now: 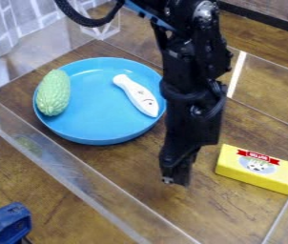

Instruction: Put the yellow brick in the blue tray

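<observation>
The yellow brick (255, 168) with its white-and-red label lies flat on the wooden table at the right. The blue tray (93, 122) sits at the left centre. My gripper (173, 172) points straight down, low over the table. It hangs just left of the brick and just off the tray's right rim, with a small gap to each. Only one dark finger block shows from this side, so the jaw gap is hidden. Nothing is seen held.
A green oval object (52, 91) rests on the tray's left edge, and a white object (136, 93) lies inside the tray. A clear wall (57, 152) runs along the table's front. A blue object sits at the bottom left.
</observation>
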Available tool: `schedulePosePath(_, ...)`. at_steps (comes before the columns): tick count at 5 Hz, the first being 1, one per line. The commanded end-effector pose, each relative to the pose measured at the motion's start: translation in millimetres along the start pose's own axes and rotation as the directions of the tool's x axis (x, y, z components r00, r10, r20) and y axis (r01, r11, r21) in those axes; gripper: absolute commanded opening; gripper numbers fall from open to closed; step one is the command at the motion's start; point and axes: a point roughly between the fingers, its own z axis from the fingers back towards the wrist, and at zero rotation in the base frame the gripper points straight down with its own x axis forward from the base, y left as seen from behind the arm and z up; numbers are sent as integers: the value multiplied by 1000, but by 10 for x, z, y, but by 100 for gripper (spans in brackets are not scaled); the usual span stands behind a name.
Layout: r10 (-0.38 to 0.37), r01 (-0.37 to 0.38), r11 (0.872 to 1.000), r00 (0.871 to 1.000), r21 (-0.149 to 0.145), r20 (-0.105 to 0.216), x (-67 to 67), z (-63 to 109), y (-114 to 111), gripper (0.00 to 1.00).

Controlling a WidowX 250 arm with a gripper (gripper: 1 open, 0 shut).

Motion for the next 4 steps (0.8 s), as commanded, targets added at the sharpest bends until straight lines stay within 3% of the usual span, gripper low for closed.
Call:
schedulePosePath(1,13,-14,999,1000,43,21,80,65,58,100)
schedulePosePath(3,-14,13,997,1000,78,16,91,36,178,100)
schedulePosePath(4,18,-19,994,1000,110,13,48,12,265,100)
